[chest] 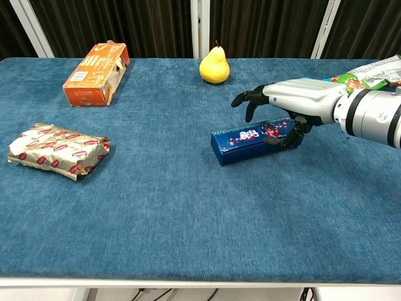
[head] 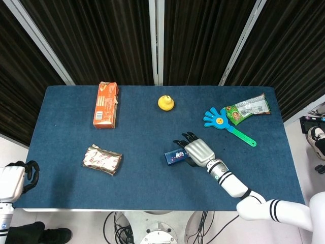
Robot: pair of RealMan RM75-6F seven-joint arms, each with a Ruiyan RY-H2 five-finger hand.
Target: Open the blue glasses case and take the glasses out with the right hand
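The blue glasses case lies closed on the blue table, a little right of centre, with a printed pattern on its lid. My right hand hovers over the case's right end. Its thumb touches the case's near side at that end, while the other fingers are spread and raised above the lid, holding nothing. The glasses are hidden inside the case. My left hand hangs beyond the table's front left corner, fingers curled in and empty; it shows only in the head view.
A yellow pear stands behind the case. An orange carton lies at the back left and a foil packet at the left. A blue hand clapper and a green snack bag lie at the back right.
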